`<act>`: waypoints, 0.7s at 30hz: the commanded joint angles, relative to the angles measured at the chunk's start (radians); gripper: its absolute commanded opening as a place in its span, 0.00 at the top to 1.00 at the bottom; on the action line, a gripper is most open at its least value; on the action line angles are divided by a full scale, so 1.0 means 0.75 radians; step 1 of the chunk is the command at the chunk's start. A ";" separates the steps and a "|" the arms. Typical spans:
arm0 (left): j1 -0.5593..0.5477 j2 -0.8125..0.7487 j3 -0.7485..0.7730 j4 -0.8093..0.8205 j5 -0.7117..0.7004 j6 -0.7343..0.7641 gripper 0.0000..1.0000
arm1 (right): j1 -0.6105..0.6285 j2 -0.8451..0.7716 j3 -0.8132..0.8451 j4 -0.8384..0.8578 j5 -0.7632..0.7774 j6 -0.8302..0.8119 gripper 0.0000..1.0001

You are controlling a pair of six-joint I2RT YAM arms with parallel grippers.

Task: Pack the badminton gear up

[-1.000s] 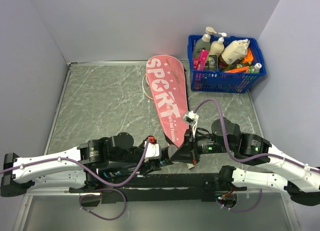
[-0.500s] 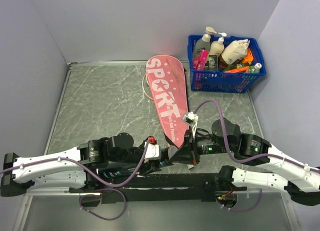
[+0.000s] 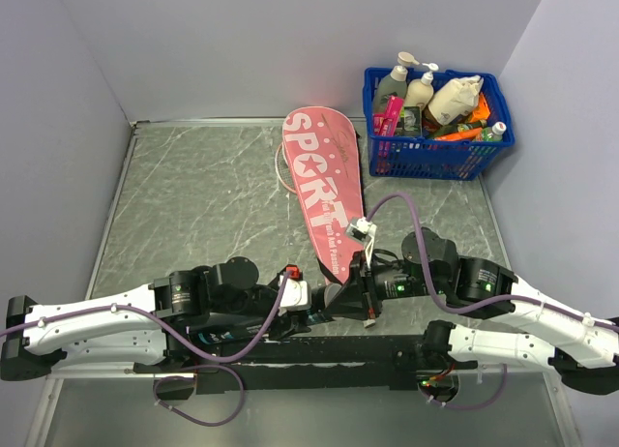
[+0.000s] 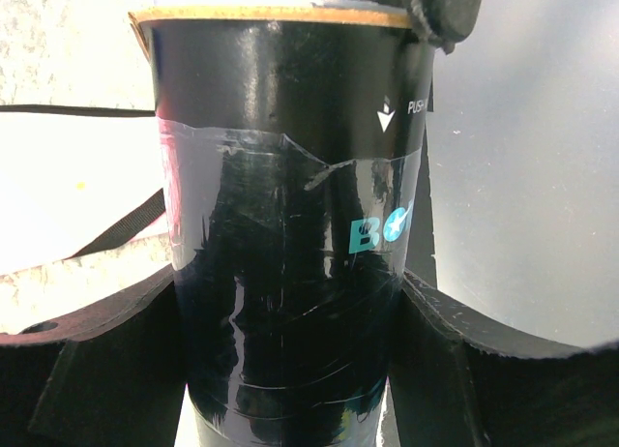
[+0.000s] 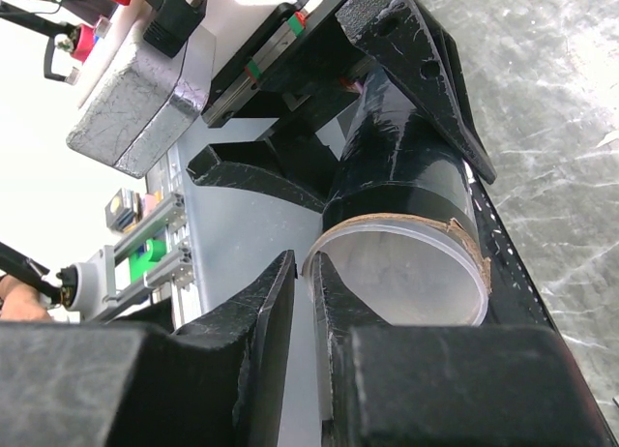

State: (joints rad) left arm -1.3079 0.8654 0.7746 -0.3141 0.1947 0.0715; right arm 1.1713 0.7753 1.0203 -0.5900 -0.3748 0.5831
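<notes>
My left gripper [image 4: 290, 316] is shut on the slim black tube [image 4: 290, 205], one finger on each side, well above the table's near edge. From above, the left gripper [image 3: 324, 298] meets my right gripper [image 3: 360, 294] near the front middle. In the right wrist view the black tube [image 5: 401, 166] ends in a pale translucent cap [image 5: 411, 273] facing the camera. My right gripper [image 5: 302, 265] sits at the cap's left rim, jaws a narrow slit apart with nothing between them. The pink racket cover [image 3: 324, 191] lettered "SPORT" lies flat behind both grippers.
A blue plastic basket [image 3: 440, 157] full of bottles stands at the back right against the wall. Grey walls close the table on the left, back and right. The black arm mounting rail [image 3: 319, 350] runs along the near edge.
The right gripper's jaws have parted from shut to a narrow slit, and the right wrist has shifted slightly left beside the tube's end. The left gripper has kept its hold.
</notes>
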 commanded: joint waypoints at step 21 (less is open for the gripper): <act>0.001 -0.029 0.041 0.098 -0.008 -0.046 0.99 | 0.034 0.003 -0.035 0.241 0.070 0.053 0.56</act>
State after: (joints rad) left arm -1.3060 0.8566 0.7746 -0.3214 0.1886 0.0708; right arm 1.1824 0.7784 1.0061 -0.5392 -0.3691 0.6060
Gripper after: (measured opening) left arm 0.708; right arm 0.424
